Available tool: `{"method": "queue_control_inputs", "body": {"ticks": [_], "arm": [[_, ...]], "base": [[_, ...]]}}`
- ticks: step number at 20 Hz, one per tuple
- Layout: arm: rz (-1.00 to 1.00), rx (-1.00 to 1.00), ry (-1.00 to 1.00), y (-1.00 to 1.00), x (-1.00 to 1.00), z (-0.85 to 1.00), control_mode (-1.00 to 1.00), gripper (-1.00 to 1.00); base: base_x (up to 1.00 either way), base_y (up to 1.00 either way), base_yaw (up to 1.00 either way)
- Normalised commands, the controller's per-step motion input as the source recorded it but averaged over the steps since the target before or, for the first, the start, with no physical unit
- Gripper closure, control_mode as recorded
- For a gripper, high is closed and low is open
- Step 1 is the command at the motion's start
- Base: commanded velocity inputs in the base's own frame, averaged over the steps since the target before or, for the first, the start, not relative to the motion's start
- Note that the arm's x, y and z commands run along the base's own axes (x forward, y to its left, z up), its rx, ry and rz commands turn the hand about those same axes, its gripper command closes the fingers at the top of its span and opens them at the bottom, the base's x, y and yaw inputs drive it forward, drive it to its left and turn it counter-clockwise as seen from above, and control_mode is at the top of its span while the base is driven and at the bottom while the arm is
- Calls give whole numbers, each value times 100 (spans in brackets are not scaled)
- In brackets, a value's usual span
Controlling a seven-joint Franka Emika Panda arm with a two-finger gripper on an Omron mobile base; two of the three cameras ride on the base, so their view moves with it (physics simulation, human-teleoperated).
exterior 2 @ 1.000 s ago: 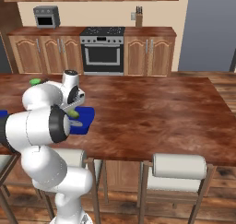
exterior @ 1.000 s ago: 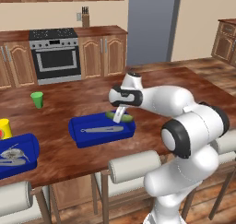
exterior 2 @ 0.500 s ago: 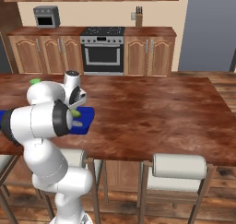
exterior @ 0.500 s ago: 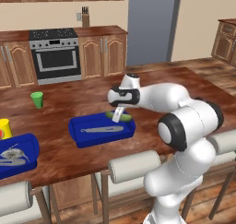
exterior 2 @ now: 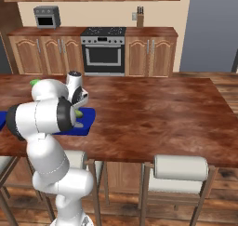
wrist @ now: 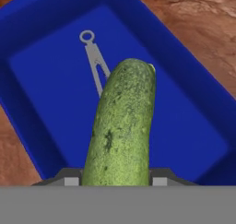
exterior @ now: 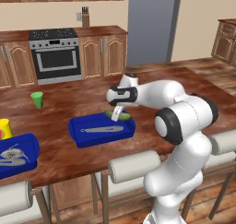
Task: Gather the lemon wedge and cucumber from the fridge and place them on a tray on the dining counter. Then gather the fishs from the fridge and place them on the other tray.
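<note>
Gripper (exterior: 118, 113) clamped on the cucumber (wrist: 122, 126), holding it just above the right end of a blue tray (exterior: 78, 134) on the dining counter (exterior: 60, 156). Grey tongs (wrist: 94, 64) lie inside that tray. Second blue tray (exterior: 27, 147) sits further left.

- The long green cucumber (wrist: 122, 126) had a bumpy, speckled, faintly glossy skin.
- The deep blue rectangular tray (wrist: 41, 80) looked like smooth matt plastic.
- The reddish-brown dining counter (exterior: 152, 87) showed polished, grained wood.
- The slim grey tongs (wrist: 94, 61) looked metallic.
</note>
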Motion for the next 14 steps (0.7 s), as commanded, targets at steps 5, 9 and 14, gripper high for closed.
{"method": "queue_control_inputs", "body": {"ticks": [5, 9, 14], "arm": [[0, 0, 0, 1, 15, -5, -100, 100], [0, -1, 0, 1, 18, -6, -100, 100], [0, -1, 0, 3, 16, -8, -100, 100]], "base": [[0, 0, 0], [0, 0, 0], [0, 0, 0]]}}
